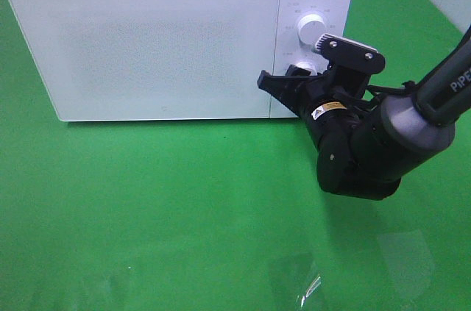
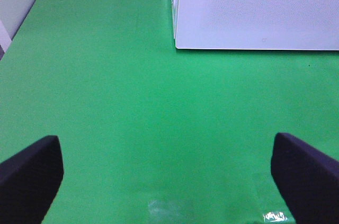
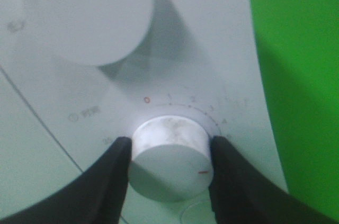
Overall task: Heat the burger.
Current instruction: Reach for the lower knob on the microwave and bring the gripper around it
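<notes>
The burger is out of view. A white microwave stands at the back of the green cloth with its door closed. My right gripper is at its control panel. In the right wrist view the two black fingers press against both sides of the lower knob, so the right gripper is shut on it. The knob's red mark points away from the 0 on the dial. My left gripper is open over bare cloth in front of the microwave's left corner. It holds nothing.
The upper knob sits just above the gripped one. A scrap of clear film lies on the cloth near the front edge. A pale wall borders the cloth on the left side.
</notes>
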You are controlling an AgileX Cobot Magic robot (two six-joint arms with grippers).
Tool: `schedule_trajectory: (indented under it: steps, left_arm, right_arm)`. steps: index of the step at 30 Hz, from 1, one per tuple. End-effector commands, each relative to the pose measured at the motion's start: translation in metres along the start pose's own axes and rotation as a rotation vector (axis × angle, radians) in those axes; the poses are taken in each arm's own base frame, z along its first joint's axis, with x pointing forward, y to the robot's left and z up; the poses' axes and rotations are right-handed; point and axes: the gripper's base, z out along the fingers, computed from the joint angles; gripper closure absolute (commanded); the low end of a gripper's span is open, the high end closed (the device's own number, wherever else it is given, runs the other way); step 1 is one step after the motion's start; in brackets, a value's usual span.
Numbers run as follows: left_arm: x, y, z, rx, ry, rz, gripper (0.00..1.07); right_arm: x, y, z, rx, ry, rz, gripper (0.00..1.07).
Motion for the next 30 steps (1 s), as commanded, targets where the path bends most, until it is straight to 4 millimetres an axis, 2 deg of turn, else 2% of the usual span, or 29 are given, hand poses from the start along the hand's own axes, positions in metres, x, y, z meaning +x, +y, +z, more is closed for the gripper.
schedule_trajectory:
  steps: [1,2,3,4,5,6,8,9,10,11,14,19,30]
  left_arm:
    - [0.0,0.0,-0.002,-0.001,-0.027,-0.007,0.07]
    - [0.0,0.0,-0.002,-0.001,-0.027,-0.007,0.07]
    - [0.0,0.0,-0.002,-0.001,-0.027,-0.007,0.07]
    - [0.0,0.0,-0.002,-0.001,-0.027,-0.007,0.07]
    - [0.0,0.0,-0.002,-0.001,-0.027,-0.007,0.07]
    - [0.0,0.0,-0.002,-0.001,-0.027,-0.007,0.07]
    - [0.0,0.0,-0.002,-0.001,-0.027,-0.007,0.07]
    - [0.0,0.0,-0.002,-0.001,-0.027,-0.007,0.07]
    - [0.0,0.0,-0.002,-0.001,-0.027,-0.007,0.07]
    - [0.0,0.0,-0.002,-0.001,-0.027,-0.007,0.07]
    - [0.0,0.0,-0.002,-0.001,-0.027,-0.007,0.07]
    - [0.0,0.0,-0.002,-0.001,-0.027,-0.007,0.07]
    - [0.0,0.0,-0.002,-0.001,-0.027,-0.007,0.07]
  right_arm:
    - [-0.019,0.009,0.004,-0.07,-0.096,0.438,1.07]
    - [-0.019,0.009,0.004,-0.07,-0.096,0.438,1.07]
    - [-0.021,0.01,0.004,-0.087,-0.112,0.575,1.07]
    - [-0.021,0.01,0.004,-0.087,-0.112,0.575,1.07]
    - [-0.023,0.01,0.004,-0.108,-0.13,0.705,1.07]
    - [-0.023,0.01,0.004,-0.108,-0.13,0.705,1.07]
    - [-0.026,0.01,0.003,-0.135,-0.144,0.887,1.07]
    - [-0.026,0.01,0.003,-0.135,-0.144,0.887,1.07]
    - [-0.027,0.011,0.003,-0.152,-0.149,0.99,1.07]
    - [-0.027,0.011,0.003,-0.152,-0.149,0.99,1.07]
    - [-0.03,0.012,0.002,-0.191,-0.158,1.137,1.07]
    - [-0.031,0.013,0.002,-0.223,-0.164,1.174,1.07]
    - [-0.032,0.014,0.002,-0.232,-0.167,1.107,1.06]
